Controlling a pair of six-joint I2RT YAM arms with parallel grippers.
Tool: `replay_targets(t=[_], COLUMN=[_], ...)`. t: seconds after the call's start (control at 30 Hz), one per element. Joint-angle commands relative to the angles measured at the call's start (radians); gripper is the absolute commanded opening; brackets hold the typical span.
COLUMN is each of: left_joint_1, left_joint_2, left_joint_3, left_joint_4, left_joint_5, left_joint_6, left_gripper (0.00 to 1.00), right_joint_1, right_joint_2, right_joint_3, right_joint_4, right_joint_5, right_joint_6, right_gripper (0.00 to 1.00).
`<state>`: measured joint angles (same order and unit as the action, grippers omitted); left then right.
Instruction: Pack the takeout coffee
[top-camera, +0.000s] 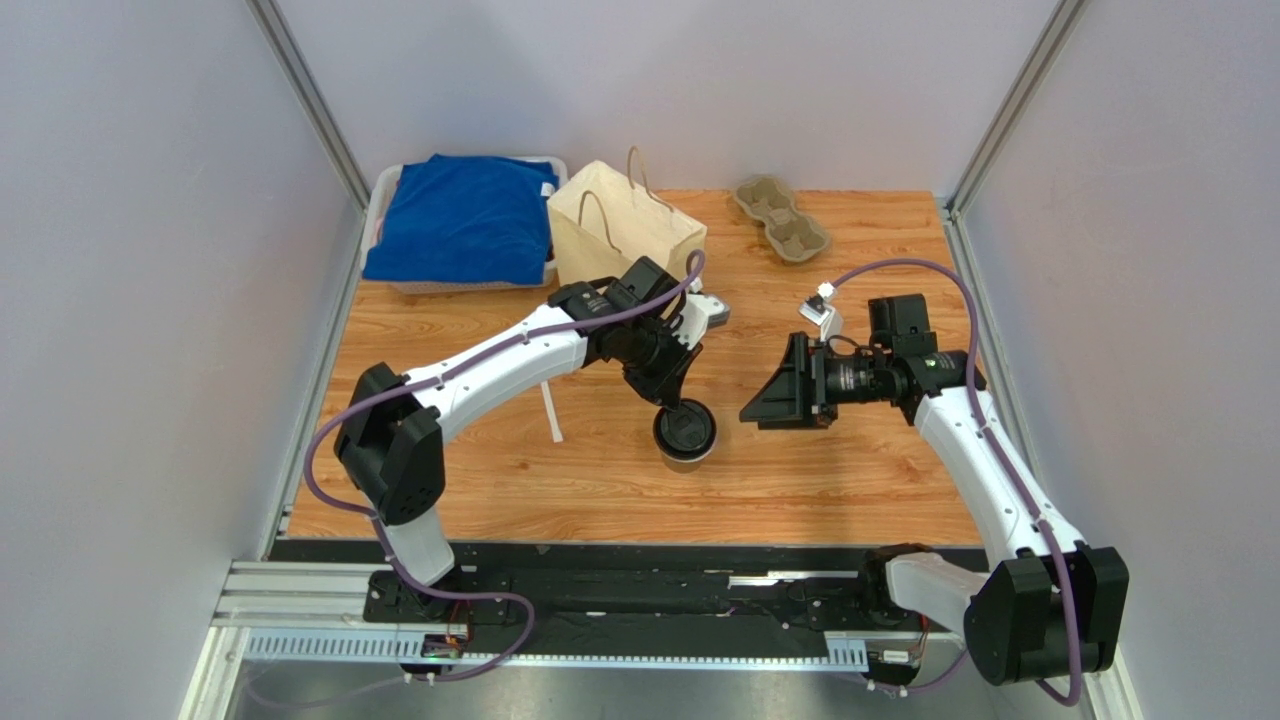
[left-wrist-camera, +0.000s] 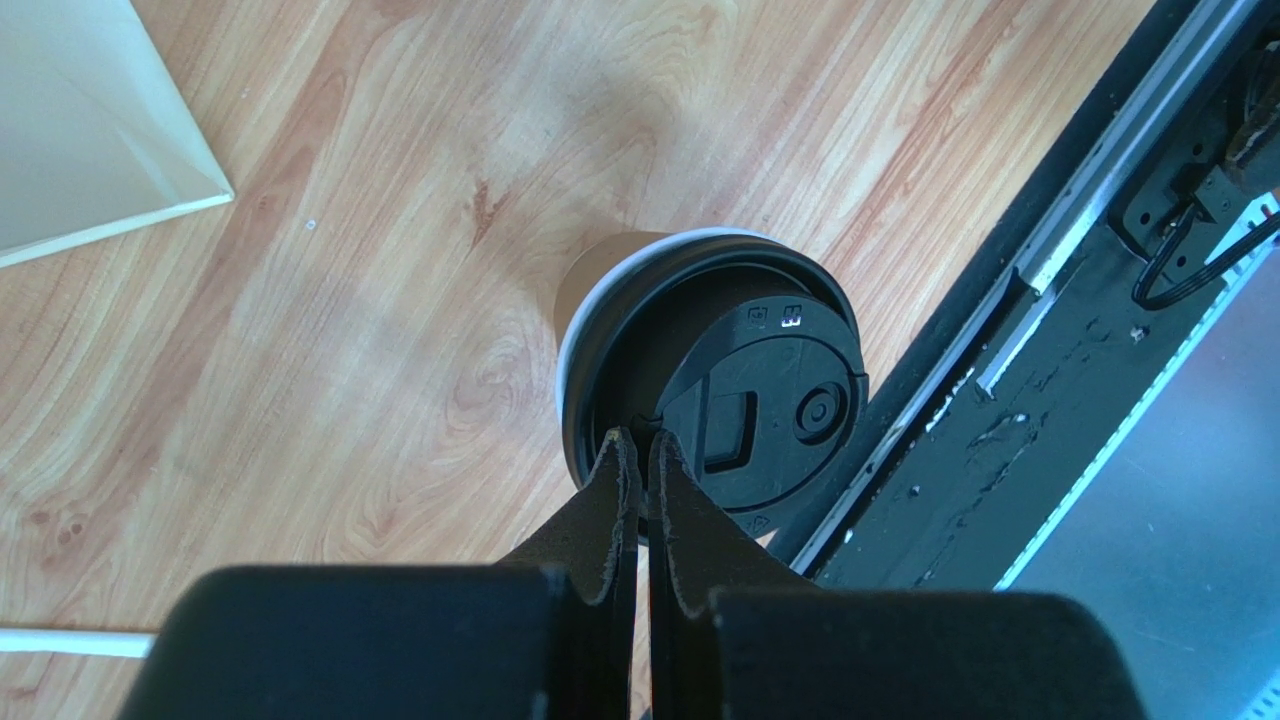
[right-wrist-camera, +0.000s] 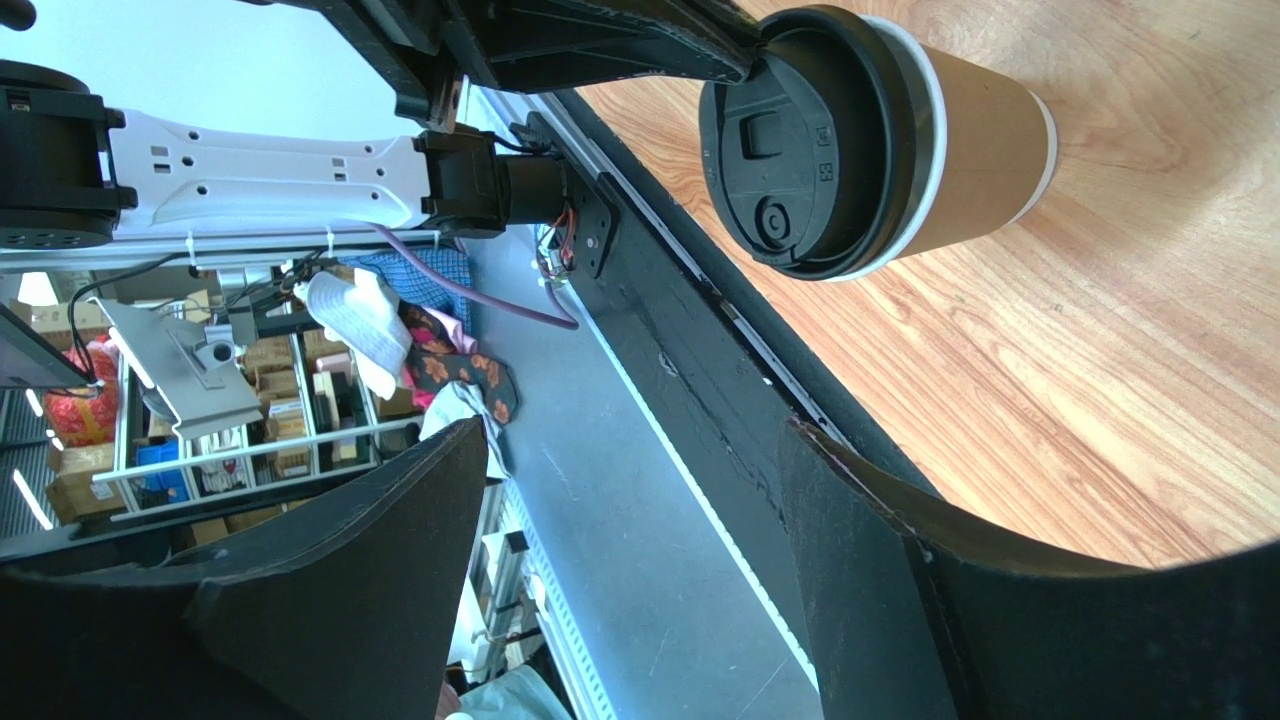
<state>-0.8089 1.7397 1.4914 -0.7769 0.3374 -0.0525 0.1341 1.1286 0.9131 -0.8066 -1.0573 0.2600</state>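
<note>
The takeout coffee (top-camera: 685, 431), a brown paper cup with a black lid, stands upright on the wooden table near its middle front. My left gripper (top-camera: 672, 402) comes down from above, and in the left wrist view (left-wrist-camera: 639, 440) its jaws are shut on each other over the black lid (left-wrist-camera: 759, 398). My right gripper (top-camera: 756, 405) is open and empty, just right of the cup and pointing towards it. In the right wrist view the cup (right-wrist-camera: 902, 135) lies ahead of the spread jaws (right-wrist-camera: 631, 435), apart from them. The paper bag (top-camera: 624, 225) lies at the back.
A grey-brown pulp cup tray (top-camera: 780, 218) sits at the back right. A thin white straw (top-camera: 550, 408) lies left of the cup. A bin with blue cloth (top-camera: 458, 218) stands at the back left. The table's front edge and black rail (left-wrist-camera: 1052, 375) are close to the cup.
</note>
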Motion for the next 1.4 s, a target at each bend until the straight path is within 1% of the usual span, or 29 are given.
replay_targets(t=[0.0, 0.2, 0.3, 0.4, 0.43, 0.5, 0.53, 0.63, 0.7, 0.77, 0.9, 0.93, 1.0, 1.07, 1.1, 1.13, 1.17, 1.2, 1.23, 1.27, 1.3, 1.33, 1.37], left_joint_1=[0.005, 0.008, 0.013, 0.019, 0.020, 0.022, 0.022, 0.019, 0.020, 0.019, 0.013, 0.013, 0.013, 0.011, 0.014, 0.016, 0.016, 0.022, 0.024, 0.024, 0.024, 0.024, 0.024], left_joint_2=[0.018, 0.035, 0.038, 0.040, 0.038, 0.031, 0.026, -0.003, -0.028, -0.048, -0.167, -0.199, -0.297, -0.374, -0.458, -0.500, -0.543, -0.609, -0.633, -0.656, -0.686, -0.700, -0.713], left_joint_3=[0.041, 0.044, 0.046, 0.044, 0.044, 0.044, 0.046, 0.049, 0.055, 0.066, 0.049, 0.017, -0.055, -0.121, -0.200, -0.245, -0.294, -0.375, -0.413, -0.448, -0.521, -0.554, -0.588], left_joint_4=[-0.007, -0.007, -0.004, -0.004, -0.005, -0.005, -0.004, -0.002, -0.004, -0.010, -0.009, -0.001, 0.028, 0.091, 0.120, 0.152, 0.238, 0.282, 0.330, 0.423, 0.482, 0.543, 0.667], left_joint_5=[0.028, 0.040, 0.037, 0.034, 0.034, 0.034, 0.035, 0.041, 0.043, 0.052, 0.078, 0.107, 0.143, 0.207, 0.222, 0.239, 0.241, 0.242, 0.239, 0.229, 0.230, 0.245, 0.242], left_joint_6=[0.016, 0.006, 0.002, -0.001, -0.001, 0.000, 0.000, 0.002, -0.001, -0.004, -0.009, -0.007, -0.012, -0.026, -0.039, -0.059, -0.125, -0.163, -0.202, -0.283, -0.317, -0.343, -0.407], left_gripper=[0.00, 0.00, 0.04, 0.12, 0.17, 0.23, 0.27, 0.36, 0.38, 0.44, 0.49, 0.54, 0.56, 0.62, 0.67, 0.79, 0.83, 0.85, 0.86, 0.86, 0.88, 0.89, 0.91], right_joint_1=[-0.005, -0.005, -0.005, -0.005, -0.005, -0.005, -0.005, -0.005, -0.005, -0.005, -0.005, -0.004, -0.004, -0.004, -0.004, -0.001, 0.005, 0.010, 0.036, 0.051, 0.067, 0.103, 0.123], right_joint_2=[0.002, 0.007, 0.008, 0.005, 0.005, 0.005, 0.003, 0.003, 0.000, -0.003, -0.003, -0.001, 0.000, 0.007, 0.010, 0.010, 0.010, 0.010, 0.007, 0.008, 0.010, 0.019, 0.025], right_joint_3=[0.001, 0.001, 0.001, 0.000, 0.000, 0.003, 0.003, 0.004, 0.009, 0.012, 0.030, 0.033, 0.041, 0.044, 0.046, 0.038, 0.030, 0.021, 0.001, -0.008, -0.016, -0.028, -0.031], right_joint_4=[0.018, 0.017, 0.017, 0.017, 0.018, 0.015, 0.015, 0.012, 0.006, -0.003, -0.009, -0.008, -0.005, 0.006, 0.013, 0.024, 0.065, 0.090, 0.115, 0.163, 0.190, 0.213, 0.252], right_joint_5=[-0.026, -0.033, -0.035, -0.038, -0.040, -0.040, -0.038, -0.035, -0.033, -0.032, -0.026, -0.026, -0.030, -0.049, -0.056, -0.062, -0.064, -0.067, -0.063, -0.060, -0.056, -0.044, -0.038], right_joint_6=[-0.024, -0.025, -0.027, -0.027, -0.028, -0.030, -0.030, -0.036, -0.045, -0.054, -0.077, -0.085, -0.093, -0.091, -0.087, -0.078, -0.043, -0.024, -0.006, 0.036, 0.051, 0.071, 0.085], right_gripper=[0.75, 0.75, 0.76, 0.76, 0.76, 0.76, 0.76, 0.77, 0.77, 0.76, 0.76, 0.76, 0.75, 0.75, 0.74, 0.73, 0.73, 0.71, 0.69, 0.66, 0.61, 0.59, 0.57])
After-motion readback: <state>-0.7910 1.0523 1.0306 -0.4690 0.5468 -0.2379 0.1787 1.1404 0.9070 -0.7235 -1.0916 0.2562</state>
